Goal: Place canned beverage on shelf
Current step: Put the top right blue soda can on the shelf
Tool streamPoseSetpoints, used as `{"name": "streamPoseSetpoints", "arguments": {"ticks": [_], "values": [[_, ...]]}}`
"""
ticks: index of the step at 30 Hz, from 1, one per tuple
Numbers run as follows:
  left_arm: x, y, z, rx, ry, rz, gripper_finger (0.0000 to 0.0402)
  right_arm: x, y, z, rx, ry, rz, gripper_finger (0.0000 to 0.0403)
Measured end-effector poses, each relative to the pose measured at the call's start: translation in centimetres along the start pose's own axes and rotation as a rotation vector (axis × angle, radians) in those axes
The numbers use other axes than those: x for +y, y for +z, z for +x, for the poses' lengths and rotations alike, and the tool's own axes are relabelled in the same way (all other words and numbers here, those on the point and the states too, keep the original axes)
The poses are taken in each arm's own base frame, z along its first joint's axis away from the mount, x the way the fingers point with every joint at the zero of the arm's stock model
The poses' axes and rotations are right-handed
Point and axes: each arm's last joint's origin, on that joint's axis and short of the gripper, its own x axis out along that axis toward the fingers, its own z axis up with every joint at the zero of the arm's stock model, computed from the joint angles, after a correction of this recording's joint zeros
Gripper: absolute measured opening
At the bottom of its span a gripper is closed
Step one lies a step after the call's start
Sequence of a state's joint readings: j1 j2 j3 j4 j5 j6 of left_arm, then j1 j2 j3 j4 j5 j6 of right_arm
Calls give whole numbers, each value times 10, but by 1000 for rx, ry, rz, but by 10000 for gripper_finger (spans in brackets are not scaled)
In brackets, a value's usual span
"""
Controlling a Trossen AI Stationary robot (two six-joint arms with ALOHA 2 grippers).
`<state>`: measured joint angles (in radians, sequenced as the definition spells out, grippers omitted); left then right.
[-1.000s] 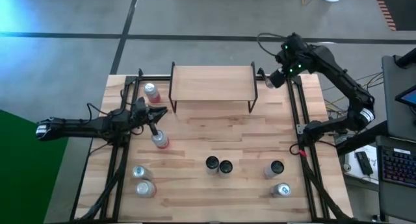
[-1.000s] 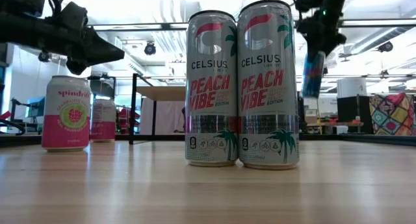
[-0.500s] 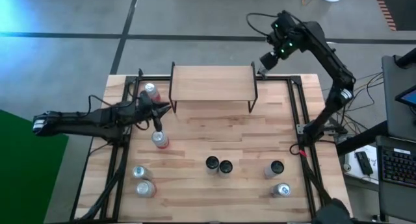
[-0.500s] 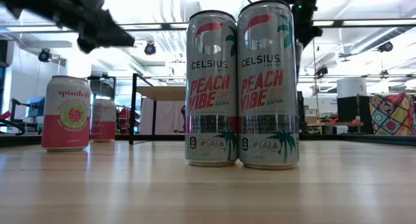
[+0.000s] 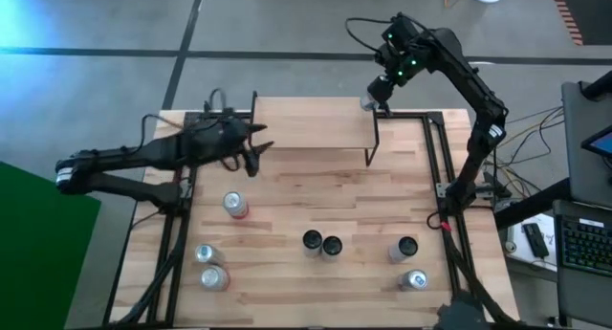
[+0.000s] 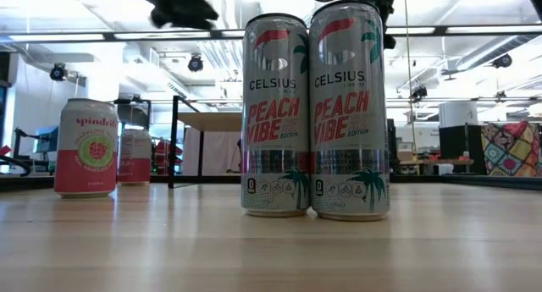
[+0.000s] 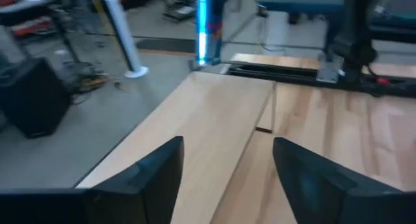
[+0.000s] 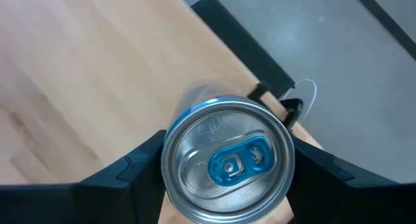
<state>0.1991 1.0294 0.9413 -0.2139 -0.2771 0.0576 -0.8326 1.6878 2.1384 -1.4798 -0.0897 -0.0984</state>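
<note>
A slim blue can (image 7: 207, 26) hangs beside the far right corner of the shelf (image 5: 311, 124), with my right gripper (image 5: 375, 93) shut on it. Its silver top with a blue tab (image 8: 227, 160) fills the right wrist view. The shelf stands on thin black legs at the far middle of the table. My left gripper (image 5: 262, 150) hovers open over the shelf's left end, its two fingers (image 7: 140, 178) apart with only the plank between them. A pink can (image 5: 235, 206) stands on the table nearer than it, untouched. My right gripper pinches the blue can's upper wall (image 8: 170, 152) between its two fingers, one on each side just under the rim. The fingers come from above, slanting down. The can hangs upright below them, clear of shelf and table.
Two tall cans (image 5: 322, 243) stand together mid-table and block much of the low view. Two more cans (image 5: 208, 265) stand near left, two (image 5: 409, 263) near right. Black frame rails (image 5: 435, 167) run along both sides of the table.
My left gripper has risen away from the pink can and gone toward the far edge, over the shelf's left end; the pink can stays standing where it was. My right gripper has carried the blue can up and leftward along the far edge to the shelf's right corner.
</note>
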Motion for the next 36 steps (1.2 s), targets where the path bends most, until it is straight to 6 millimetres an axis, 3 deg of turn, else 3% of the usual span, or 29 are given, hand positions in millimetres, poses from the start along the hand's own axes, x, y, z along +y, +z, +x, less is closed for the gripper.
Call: {"name": "streamPoseSetpoints", "arguments": {"ticks": [12,20,26,36], "values": [[14,41,114,65,-131,139,266,34,-2,-5,-6,49,-114,239],[15,44,176,79,-218,193,281,61,-4,-5,-7,163,-209,239],[12,45,199,46,-298,196,286,79,-7,-5,0,187,-270,240],[10,45,210,-13,-412,143,286,95,-9,-5,1,209,-321,240]]}}
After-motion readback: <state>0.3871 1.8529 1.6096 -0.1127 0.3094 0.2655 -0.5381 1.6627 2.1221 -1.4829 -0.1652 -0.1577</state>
